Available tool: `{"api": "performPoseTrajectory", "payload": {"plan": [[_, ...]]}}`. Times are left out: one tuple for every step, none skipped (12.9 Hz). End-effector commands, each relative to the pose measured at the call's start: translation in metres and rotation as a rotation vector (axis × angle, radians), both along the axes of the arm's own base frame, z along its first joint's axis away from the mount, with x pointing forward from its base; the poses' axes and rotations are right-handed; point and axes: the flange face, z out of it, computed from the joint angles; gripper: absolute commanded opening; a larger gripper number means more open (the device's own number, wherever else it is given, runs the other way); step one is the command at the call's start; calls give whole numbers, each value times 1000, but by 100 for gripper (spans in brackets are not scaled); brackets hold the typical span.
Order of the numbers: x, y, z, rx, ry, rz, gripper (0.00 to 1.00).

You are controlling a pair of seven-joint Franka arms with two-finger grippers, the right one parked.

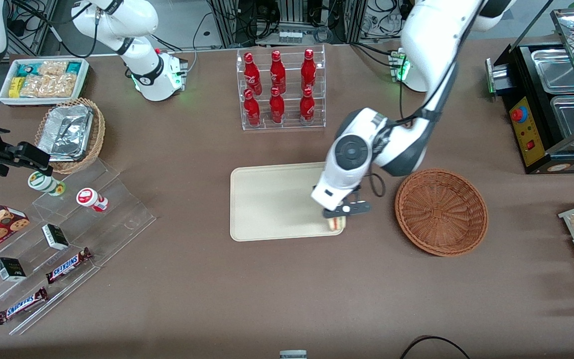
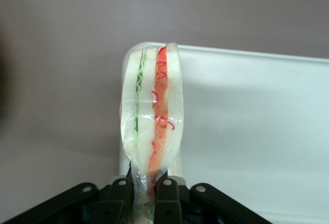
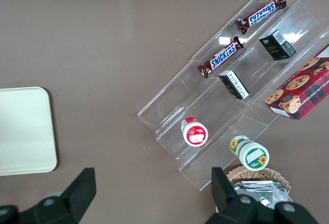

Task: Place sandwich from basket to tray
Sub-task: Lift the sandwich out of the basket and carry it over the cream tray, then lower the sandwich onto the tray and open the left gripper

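The small triangular wedge sandwich of pale bread with red and green filling is pinched between the closed fingers of the left arm's black two-finger gripper, over the flat pale beige rectangular tray at its four-o'clock corner. The round reddish-brown wicker basket is seen beside the tray, at three o'clock.

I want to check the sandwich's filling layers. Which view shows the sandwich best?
The left wrist view: the sandwich stands near its middle, layers plain, clamped in the gripper. The front view shows only a sliver; the right wrist view shows none.
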Motion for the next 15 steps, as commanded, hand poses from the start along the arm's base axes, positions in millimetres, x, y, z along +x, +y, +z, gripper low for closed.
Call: {"api": "performPoseTrajectory", "payload": {"plan": [[-3, -55, -15, -1, -4, -2, 0], [-7, -68, -18, -5, -7, -17, 0], [-13, -81, -20, -9, -6, -19, 0], [-16, -91, -26, -6, -7, -12, 0], [-19, -97, -32, -5, -3, -17, 0], [-20, -102, -33, -10, -3, -20, 0], [-22, -106, -35, -11, -3, -22, 0], [-25, -111, -37, -12, -4, -22, 0], [-26, -113, -40, -5, -5, -18, 0], [-27, -114, -40, -3, -7, -20, 0], [-28, -114, -40, -2, -6, -18, 0], [-28, -114, -43, 1, -2, 4, 0], [-28, -114, -50, 9, 2, 21, 0], [-29, -115, -52, 9, 3, 23, 0], [-31, -117, -52, 8, 2, 20, 0]]}}
